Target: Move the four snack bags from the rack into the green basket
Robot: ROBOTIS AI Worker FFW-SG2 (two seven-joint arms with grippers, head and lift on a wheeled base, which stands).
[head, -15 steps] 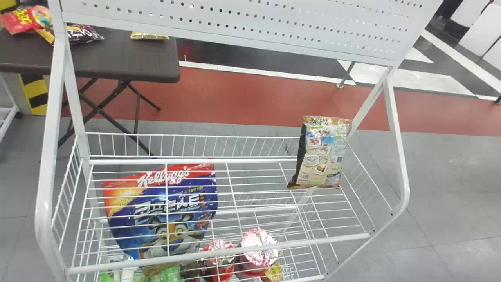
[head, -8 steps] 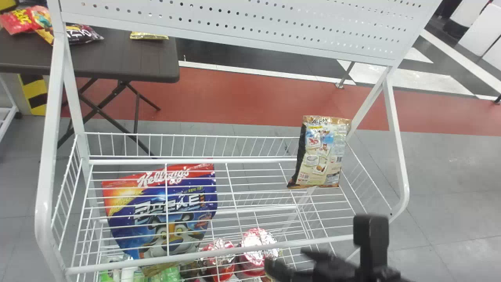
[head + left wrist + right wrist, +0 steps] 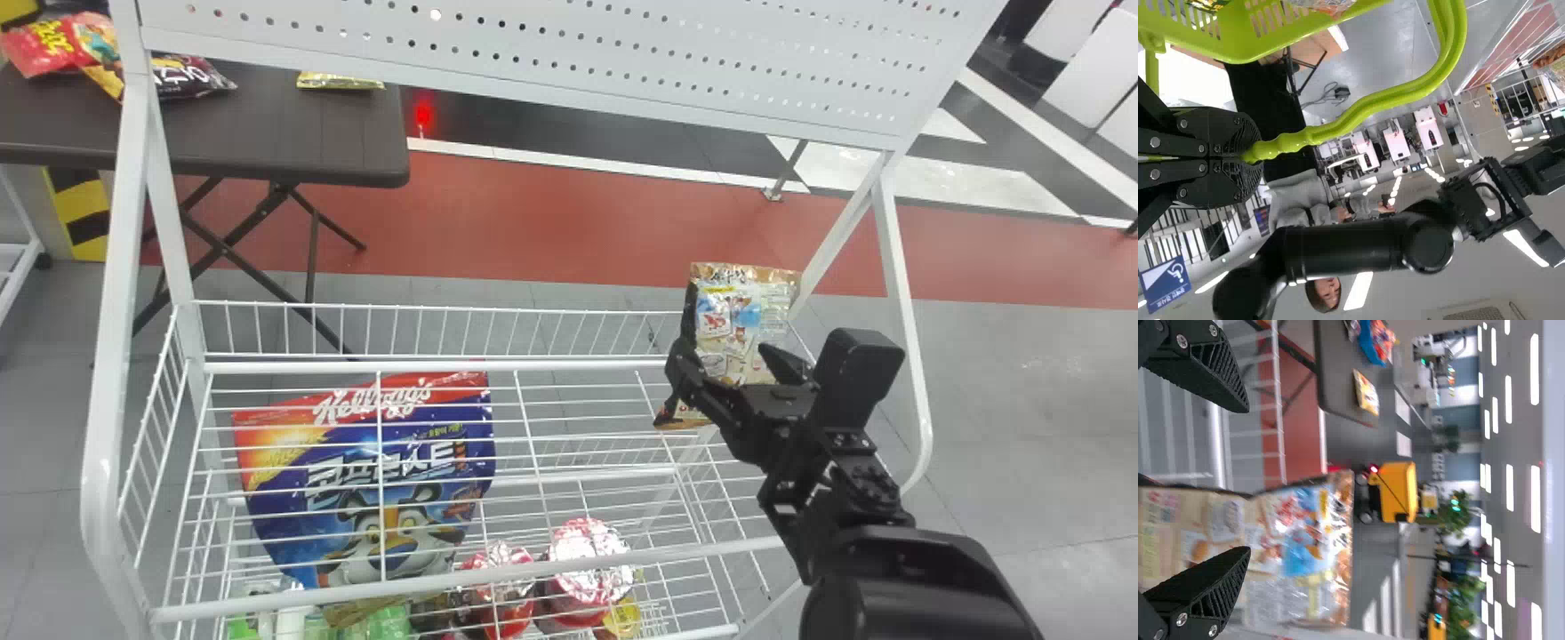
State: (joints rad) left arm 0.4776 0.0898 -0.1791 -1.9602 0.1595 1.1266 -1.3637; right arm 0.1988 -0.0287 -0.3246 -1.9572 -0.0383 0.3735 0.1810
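My right gripper (image 3: 725,357) stands open in front of the snack bag (image 3: 751,307), which stands at the right of the rack's (image 3: 444,364) upper shelf. Seen from the right wrist, the open gripper (image 3: 1245,480) has one finger overlapping the snack bag (image 3: 1298,540) and the other beyond the bag's edge. My left gripper (image 3: 1248,153) is shut on the wavy handle (image 3: 1358,120) of the green basket (image 3: 1238,43). Parts of packages show at the basket, their kinds unclear.
On the shelf's left stands a cereal bag (image 3: 373,471), with red cups (image 3: 582,569) on the tier below. A white perforated panel (image 3: 533,53) crosses above. Behind the rack is a dark table (image 3: 293,124) with packets. The rack's white side post (image 3: 902,302) rises close to my right gripper.
My right arm has come in from the bottom edge and moved up and forward over the shelf to the snack bag. The bag and the rack have stayed in place.
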